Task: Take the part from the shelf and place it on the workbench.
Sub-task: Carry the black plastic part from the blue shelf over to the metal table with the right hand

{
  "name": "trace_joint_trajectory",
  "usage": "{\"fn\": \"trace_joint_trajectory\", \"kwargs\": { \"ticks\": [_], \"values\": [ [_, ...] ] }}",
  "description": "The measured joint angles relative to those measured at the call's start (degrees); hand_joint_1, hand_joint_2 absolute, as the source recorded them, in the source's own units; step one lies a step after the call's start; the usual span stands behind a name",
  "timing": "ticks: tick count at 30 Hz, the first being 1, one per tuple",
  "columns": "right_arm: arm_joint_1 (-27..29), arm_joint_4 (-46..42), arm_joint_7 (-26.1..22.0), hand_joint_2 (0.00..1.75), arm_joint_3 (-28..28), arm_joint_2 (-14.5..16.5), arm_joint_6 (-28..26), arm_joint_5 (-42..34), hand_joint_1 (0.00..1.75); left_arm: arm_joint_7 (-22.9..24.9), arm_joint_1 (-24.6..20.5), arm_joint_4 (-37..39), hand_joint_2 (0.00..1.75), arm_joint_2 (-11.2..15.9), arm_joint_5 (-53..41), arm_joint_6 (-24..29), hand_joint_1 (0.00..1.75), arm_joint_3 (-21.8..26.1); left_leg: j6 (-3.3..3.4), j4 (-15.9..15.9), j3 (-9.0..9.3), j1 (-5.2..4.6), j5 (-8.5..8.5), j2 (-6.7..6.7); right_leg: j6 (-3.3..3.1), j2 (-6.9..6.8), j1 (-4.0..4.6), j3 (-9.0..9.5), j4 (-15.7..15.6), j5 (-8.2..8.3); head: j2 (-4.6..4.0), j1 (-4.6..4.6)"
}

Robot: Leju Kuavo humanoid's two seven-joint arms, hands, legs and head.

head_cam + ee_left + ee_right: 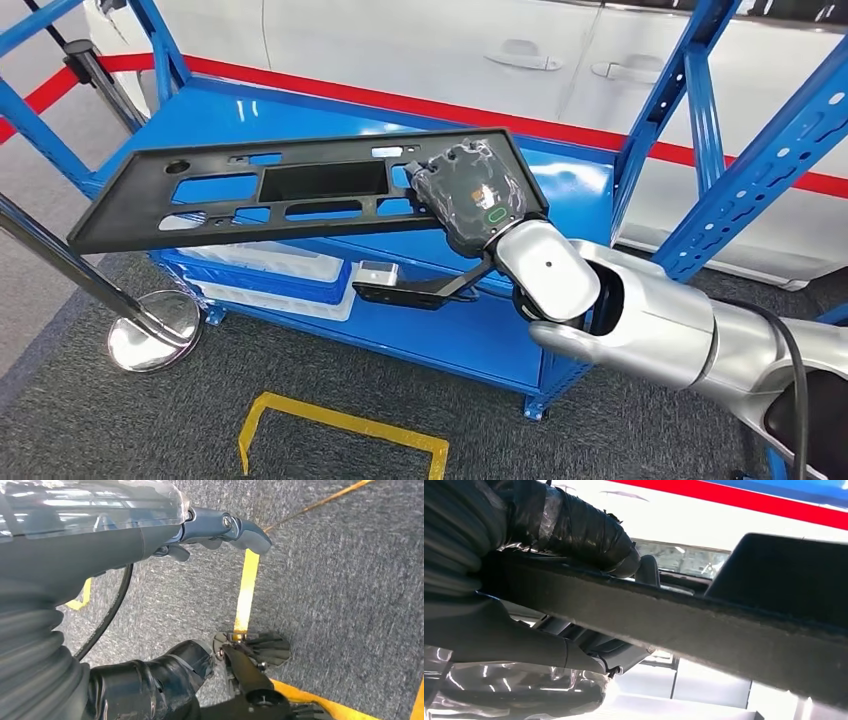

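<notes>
A long flat black plastic part [250, 195] with several cut-outs hangs level above the blue shelf's [570, 180] top deck. My right hand [475, 195] grips its right end, with the back of the hand turned up. In the right wrist view the part's edge [724, 625] runs across the picture, clamped between the taped thumb [574, 525] and the fingers below it. My left hand [220, 527] hangs over the grey carpet and holds nothing, its fingers stretched out.
White trays [270, 265] lie on the lower shelf. A chrome stanchion base [150, 330] stands on the carpet at the left. Blue uprights [700, 130] frame the shelf's right side. A yellow floor marking [340, 420] lies in front, and a white car [450, 50] stands behind.
</notes>
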Motion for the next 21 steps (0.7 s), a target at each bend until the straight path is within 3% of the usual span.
{"fn": "trace_joint_trajectory", "kwargs": {
  "ticks": [3, 4, 6, 8, 9, 10, 11, 13, 15, 16, 18, 19, 21],
  "values": [
    [0.0, 0.0, 0.0, 1.75, 0.0, 0.0, 0.0, 0.0, 1.75, 0.0, 0.0, 0.0, 1.75, 0.0, 0.0, 0.0, 0.0, -0.1, 0.98, -0.3, -0.92, -0.08, 1.36, 0.03, 0.96, 0.04, 0.04, -0.35, -0.5, 1.03, 0.01, 0.06],
    [0.0, 0.0, 0.0, 1.75, 0.0, 0.0, 0.0, 0.0, 1.75, 0.0, 0.0, 0.0, 1.75, 0.0, 0.0, 0.0, 0.0, -0.1, 1.47, -0.5, -1.34, 0.03, 2.01, 0.15, 1.23, 0.05, 0.03, -0.76, -0.1, 0.24, 0.01, 0.18],
    [0.1, 0.0, 0.0, 1.75, 0.0, 0.0, 0.0, 0.0, 1.75, 0.0, -0.1, 0.0, 1.75, 0.0, 0.0, 0.1, 0.0, -0.1, 2.34, -0.9, -2.43, 0.13, 3.31, 0.42, 1.61, 0.08, -0.06, -2.28, 4.1, -4.28, 0.0, 0.42],
    [0.1, 0.0, 0.0, 1.75, 0.0, 0.0, 0.0, 0.0, 1.75, 0.0, -0.1, 0.0, 1.75, 0.1, 0.0, 0.2, 0.0, -0.1, 2.8, -0.8, -3.76, -0.1, 4.31, 0.49, 1.9, 0.06, -0.12, -3.77, 11.1, -9.16, 0.0, 0.57],
    [0.2, 0.0, 0.0, 1.75, 0.0, 0.0, 0.0, 0.0, 1.75, 0.0, -0.1, 0.0, 1.75, 0.1, 0.0, 0.2, 0.0, -0.1, 2.84, -0.7, -4.43, -0.22, 4.75, 0.49, 1.96, 0.06, -0.13, -3.84, 13.6, -10.0, 0.0, 0.57],
    [0.3, 0.0, 0.0, 1.75, 0.0, 0.0, 0.0, 0.0, 1.75, 0.0, -0.1, 0.0, 1.75, 0.1, 0.0, 0.2, 0.0, -0.1, 2.84, -0.6, -5.11, -0.34, 5.19, 0.47, 1.9, 0.06, -0.12, -3.01, 14.4, -9.62, 0.0, 0.57],
    [0.3, 0.0, 0.0, 1.75, 0.0, 0.0, 0.0, 0.0, 1.75, 0.0, -0.1, 0.0, 1.75, 0.1, 0.0, 0.2, 0.0, -0.1, 2.78, -0.6, -5.73, -0.44, 5.61, 0.44, 1.7, 0.07, -0.06, -1.28, 13.3, -8.47, 0.0, 0.57],
    [0.3, 0.0, 0.0, 1.75, 0.0, 0.0, 0.0, 0.0, 1.75, 0.0, -0.1, 0.0, 1.75, 0.0, 0.0, 0.2, 0.0, -0.1, 2.5, -0.5, -6.71, -0.61, 6.41, 0.33, 0.83, 0.11, 0.36, 4.31, 6.4, -6.51, 0.0, 0.57],
    [0.2, 0.0, 0.0, 1.75, 0.0, 0.0, 0.0, 0.1, 1.75, 0.1, -0.1, 0.0, 1.75, 0.0, 0.0, 0.2, 0.0, -0.1, 1.95, -0.6, -7.19, -0.61, 7.24, 0.29, 0.04, 0.1, 0.92, 8.45, -0.1, -6.63, 0.01, 0.53],
    [0.2, -0.1, 0.0, 1.75, 0.0, 0.0, 0.0, 0.1, 1.75, 0.1, -0.1, 0.0, 1.75, -0.1, 0.0, 0.2, 0.0, -0.1, 1.59, -0.8, -7.31, -0.49, 7.77, 0.3, -0.26, 0.08, 1.17, 9.09, -1.5, -6.8, 0.01, 0.55],
    [0.2, -0.1, 0.0, 1.75, -0.1, 0.0, 0.1, 0.1, 1.75, 0.1, 0.0, 0.0, 1.75, 0.0, 0.0, 0.2, 0.0, -0.2, 0.79, -1.4, -7.48, -0.29, 8.51, 0.23, -0.75, -0.09, 1.27, 9.02, -2.9, -5.61, 0.0, 0.61],
    [0.2, -0.1, 0.0, 1.75, -0.1, 0.0, 0.1, 0.1, 1.75, 0.1, 0.0, 0.0, 1.75, 0.0, 0.0, 0.3, 0.0, -0.2, 0.51, -1.0, -7.86, -0.26, 7.74, 0.21, -1.14, -0.22, 1.12, 8.83, -3.5, -4.86, 0.0, 0.61],
    [0.2, -0.1, 0.0, 1.75, -0.1, 0.0, 0.1, 0.1, 1.75, 0.1, 0.1, 0.0, 1.75, 0.0, 0.0, 0.3, 0.0, -0.2, 0.15, 2.8, -9.35, -0.19, 3.64, 0.19, -1.75, -0.46, 0.69, 8.09, -4.5, -3.45, 0.01, 0.45]
  ]
}}
